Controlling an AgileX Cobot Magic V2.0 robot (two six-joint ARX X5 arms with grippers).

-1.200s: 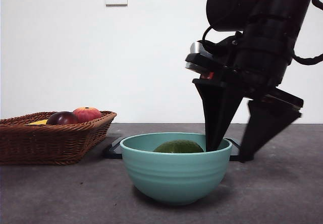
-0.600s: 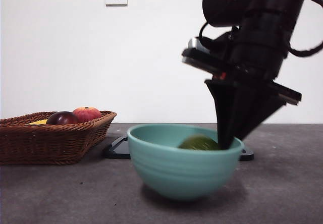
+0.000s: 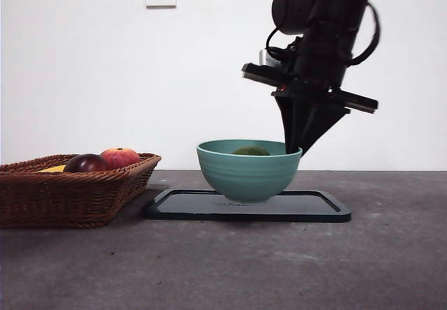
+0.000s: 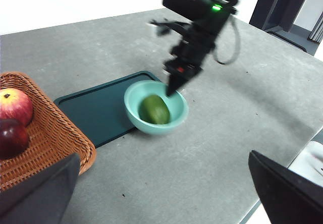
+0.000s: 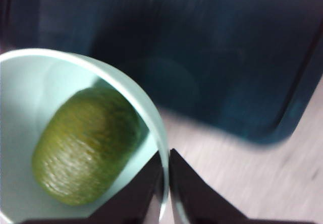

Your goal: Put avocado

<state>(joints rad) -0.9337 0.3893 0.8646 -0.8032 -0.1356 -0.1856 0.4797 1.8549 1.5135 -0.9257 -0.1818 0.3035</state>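
**Inspector A:** Avocado, dark green and rounded-oval, lies loose in the bottom of the pale teal ceramic bowl. Nothing grips the fruit itself.

**Inspector B:** And the bowl?

**Inspector A:** The right gripper has its two black jaws pinched on the bowl's rim, one inside the wall and one outside. In the front view the bowl appears carried just above the dark flat rectangular tray; whether its base touches the tray I cannot tell. The left gripper waits well apart with its jaws spread wide, holding nothing.

**Inspector B:** Anything else on the table?

**Inspector A:** A brown woven wicker basket beside the tray, holding a red-orange round fruit and a dark maroon round fruit.

**Inspector B:** Risks?

**Inspector A:** In my judgement, the one-sided rim grip is the weak point. The bowl's weight hangs off a thin smooth edge, so it could pivot or slip between the jaws. A tilt would roll the avocado toward the low side and possibly out. A release from any height could make the bowl knock the tray and skid.
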